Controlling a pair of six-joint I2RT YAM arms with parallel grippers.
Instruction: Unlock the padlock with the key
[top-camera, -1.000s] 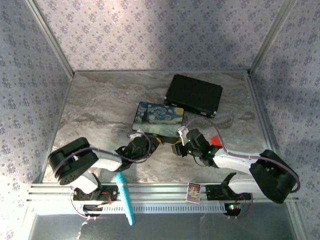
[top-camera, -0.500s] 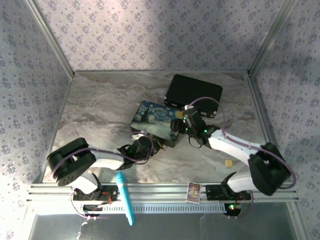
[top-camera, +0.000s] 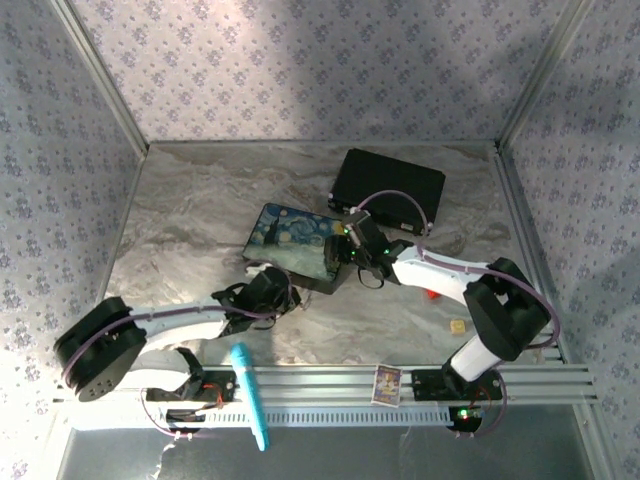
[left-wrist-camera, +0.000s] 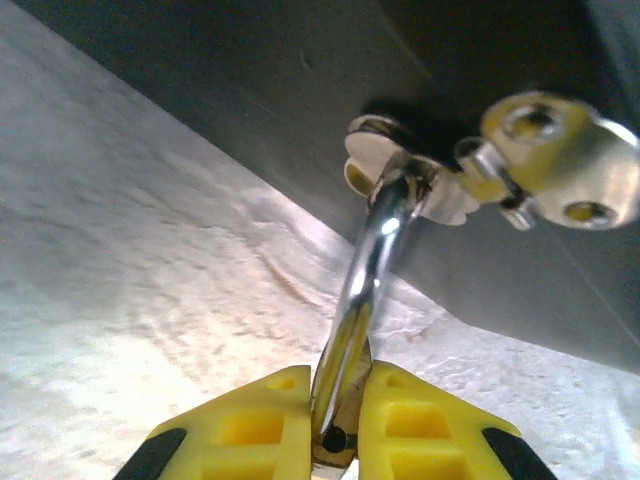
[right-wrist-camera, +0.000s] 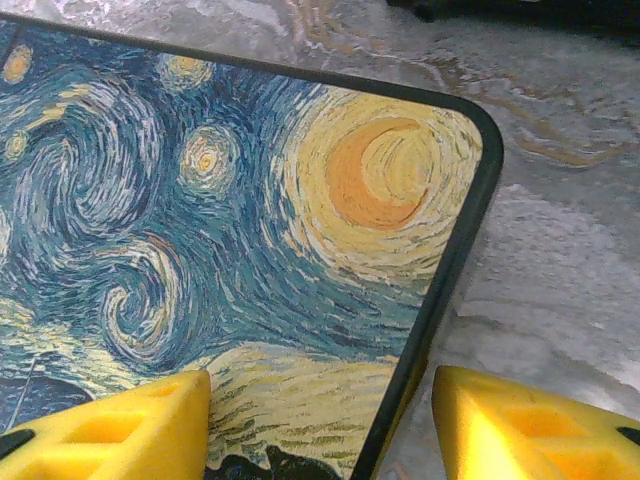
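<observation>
In the left wrist view the padlock's silver shackle (left-wrist-camera: 368, 272) runs up through the staple of the brass hasp (left-wrist-camera: 560, 160) on the dark front wall of the painted box (top-camera: 292, 240). A sliver of its brass body (left-wrist-camera: 338, 448) shows between my yellow fingers. My left gripper (left-wrist-camera: 336, 420) is shut on the padlock, at the box's front middle. My right gripper (right-wrist-camera: 320, 440) is open, one finger over the painted lid (right-wrist-camera: 250, 200) and one outside the box's right edge (top-camera: 346, 246). The key is hidden.
A black case (top-camera: 388, 190) lies behind the painted box. A red block (top-camera: 432, 294) peeks from under the right arm and a pale tan cube (top-camera: 457, 326) sits at the front right. A teal pen (top-camera: 250, 395) rests across the front rail.
My right gripper swung from the table's front middle up and left to the painted box's right edge, uncovering the tan cube. The box slid left, and the left arm drew back with it.
</observation>
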